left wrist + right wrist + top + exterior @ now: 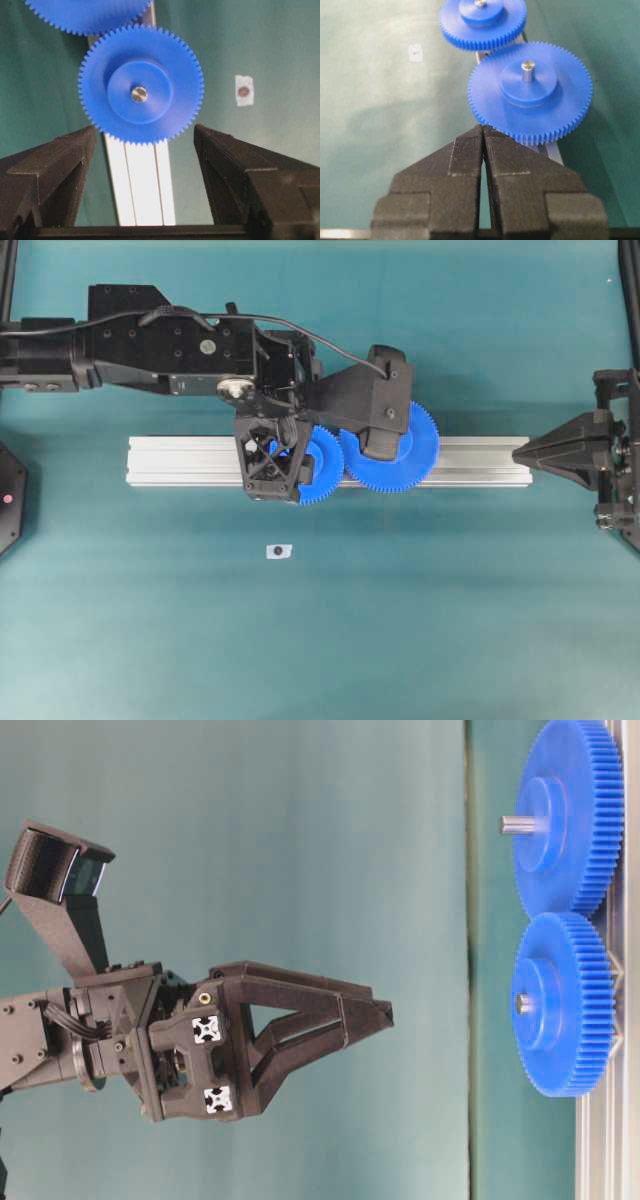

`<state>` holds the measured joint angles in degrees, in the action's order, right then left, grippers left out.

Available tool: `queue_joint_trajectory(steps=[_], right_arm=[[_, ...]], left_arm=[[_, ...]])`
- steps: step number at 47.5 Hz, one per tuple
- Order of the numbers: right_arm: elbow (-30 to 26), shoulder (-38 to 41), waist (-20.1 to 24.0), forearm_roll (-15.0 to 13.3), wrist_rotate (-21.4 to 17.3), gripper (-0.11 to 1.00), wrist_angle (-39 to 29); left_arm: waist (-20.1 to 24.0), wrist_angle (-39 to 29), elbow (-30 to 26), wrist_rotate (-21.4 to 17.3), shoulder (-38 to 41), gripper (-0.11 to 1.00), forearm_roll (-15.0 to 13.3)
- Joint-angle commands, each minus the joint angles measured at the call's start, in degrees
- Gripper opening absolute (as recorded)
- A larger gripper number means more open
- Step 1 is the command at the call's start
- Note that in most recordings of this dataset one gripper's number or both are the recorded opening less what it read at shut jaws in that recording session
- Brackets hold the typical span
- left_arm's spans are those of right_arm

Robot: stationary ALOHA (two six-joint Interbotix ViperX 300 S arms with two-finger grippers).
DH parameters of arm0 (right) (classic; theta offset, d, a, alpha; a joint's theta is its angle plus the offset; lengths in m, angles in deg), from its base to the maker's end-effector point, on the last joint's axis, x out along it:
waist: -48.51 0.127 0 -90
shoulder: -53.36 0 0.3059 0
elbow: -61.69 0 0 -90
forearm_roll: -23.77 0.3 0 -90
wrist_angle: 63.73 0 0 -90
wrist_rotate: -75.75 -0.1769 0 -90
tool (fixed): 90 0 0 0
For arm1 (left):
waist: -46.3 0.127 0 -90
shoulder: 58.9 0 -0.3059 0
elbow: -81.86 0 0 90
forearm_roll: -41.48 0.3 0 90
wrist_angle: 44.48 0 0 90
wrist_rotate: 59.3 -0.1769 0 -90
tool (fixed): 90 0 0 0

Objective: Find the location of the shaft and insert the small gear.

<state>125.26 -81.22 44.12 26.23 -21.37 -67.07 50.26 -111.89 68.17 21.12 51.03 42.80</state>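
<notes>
Black claw fingers (55, 175) fill the bottom of the left wrist view; we note the left claw (145, 135) standing wide open with nothing between its jaws. Just past the fingertips, upper centre of that frame, sits the small gear (141, 84), flat on the aluminium rail (142, 190), with a shiny metal tip, the shaft (139, 94), showing in the middle of its raised hub. We read the small gear as seated on the shaft, the pin end about flush with the hub.

Overhead, we see the left claw (285, 465) hanging over the rail (180, 460) at frame centre, partly hiding the small gear (322, 468). Its teeth meet those of the larger gear (400, 450) just to the right. A small white sticker with a dark dot (279, 551) lies on the teal table (450, 620) below the rail, apart from everything.

In the right wrist view, the right claw (483, 137) is at the bottom of frame, jaws pressed together, holding nothing. We see the larger gear (530, 97) just beyond its tips, with its own pin standing proud of the hub. The small gear (482, 20) is at the top edge.

Overhead, the right claw (520, 453) rests at the rail's right end.
</notes>
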Motion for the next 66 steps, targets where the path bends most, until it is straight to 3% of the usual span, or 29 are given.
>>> queue_joint_trajectory(steps=[1,66], right_arm=[[-0.53,0.35,-0.18,0.18,-0.62,0.02,0.62],[-0.26,0.35,-0.18,0.18,-0.62,0.02,0.79]], left_arm=[[-0.09,0.44,-1.49,0.09,-1.41,0.76,0.18],[-0.09,0.35,-1.85,0.97,-0.79,0.76,0.18]])
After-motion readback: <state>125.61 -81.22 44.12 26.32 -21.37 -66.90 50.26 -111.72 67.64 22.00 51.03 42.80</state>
